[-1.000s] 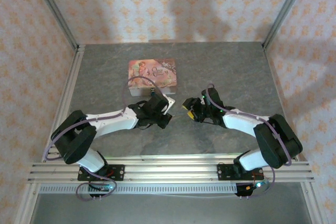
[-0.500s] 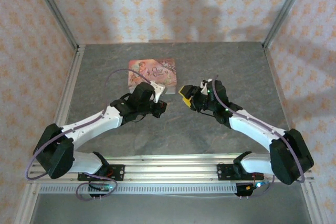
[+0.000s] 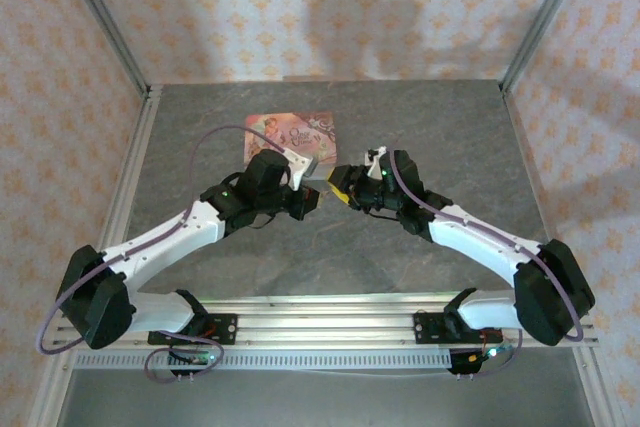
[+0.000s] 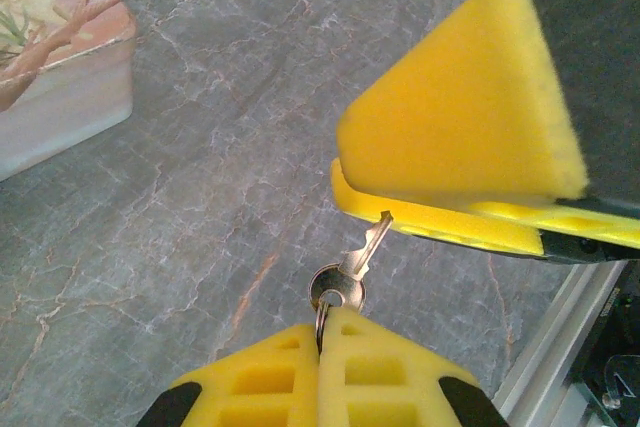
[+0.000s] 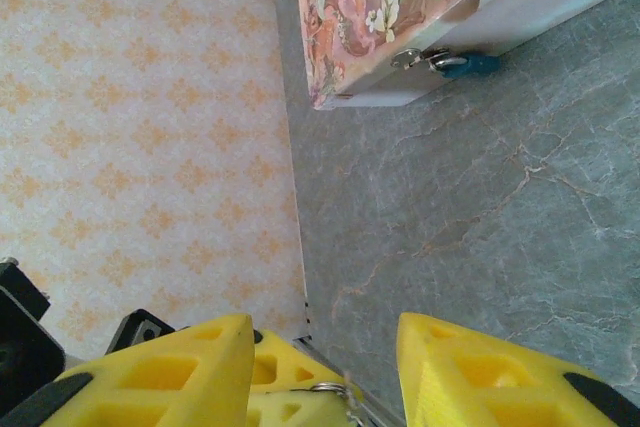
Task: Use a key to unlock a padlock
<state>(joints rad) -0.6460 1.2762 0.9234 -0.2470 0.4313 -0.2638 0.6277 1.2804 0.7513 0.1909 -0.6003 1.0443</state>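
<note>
You've got a key (image 4: 367, 245) of bright, polished silvery metal. Left hand (image 4: 322, 339) pads (image 4: 385, 387): yellow, matt, moulded-plastic look with cut-out cells. Right hand (image 5: 322, 345) pads (image 5: 480, 377): same yellow, faintly grainy face. Surface (image 4: 180, 207): grey, veined stone look, dull sheen. Tin (image 5: 385, 7): glossy printed lid, smooth pale sides. Padlock (image 5: 472, 65): blue, glossy body.

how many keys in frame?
1: the key, hanging by its ring from the shut left gripper, tip near a finger of the right gripper. Another could hide behind it.
</note>
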